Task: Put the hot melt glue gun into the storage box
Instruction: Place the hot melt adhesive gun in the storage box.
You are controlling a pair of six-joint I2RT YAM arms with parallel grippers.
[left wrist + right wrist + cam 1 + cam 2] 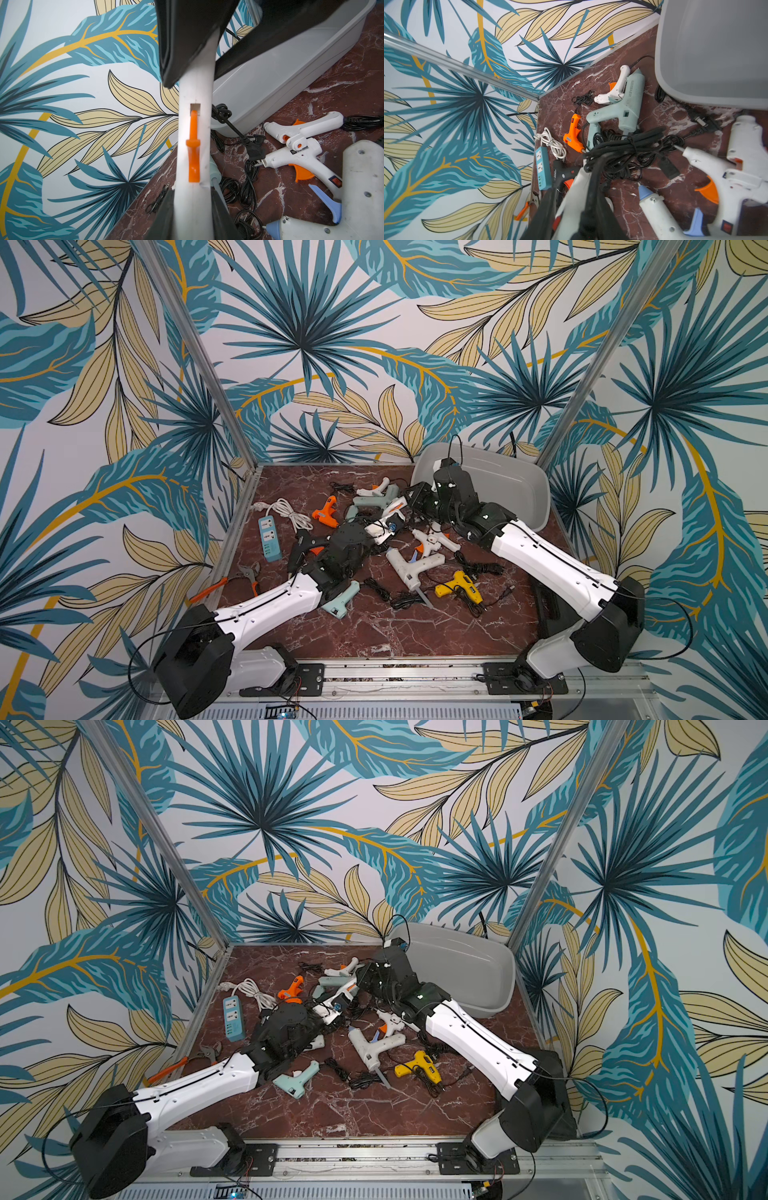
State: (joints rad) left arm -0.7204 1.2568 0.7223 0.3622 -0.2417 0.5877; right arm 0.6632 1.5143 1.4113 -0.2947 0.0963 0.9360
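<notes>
The left gripper [193, 209] has its two black fingers [221, 216] clamped on the body of a white plastic hot melt glue gun with an orange trigger [195, 128]; the trigger sits just ahead of those fingers, facing the left wrist camera. Further along the same white body the right gripper [196, 70] has its own black fingers [172, 45] closed on it from both sides, so the gun spans from one pair of fingers to the other. In the right wrist view the white body fills the gap between the right fingers [596, 199], and a bundle of black cord [623, 149] bunches just beyond their tips. The storage box, a large light grey plastic tub with sloping walls and a rolled rim [498, 477], sits beyond the right fingers and behind that wrist, near the gun but not touching it; the gun is outside the tub, over the clutter on the red-brown marble tabletop [374, 635]. A large pale green glue gun [618, 108] and a small orange glue gun [573, 133] lie on the tabletop past the right fingertips. A big white glue gun with a pale blue trigger [409, 568] and a small yellow glue gun [459, 589] lie on the near side of both pairs of fingers. A blue power strip with a coiled white cable [269, 539] lies well apart, out beyond the left fingers
</notes>
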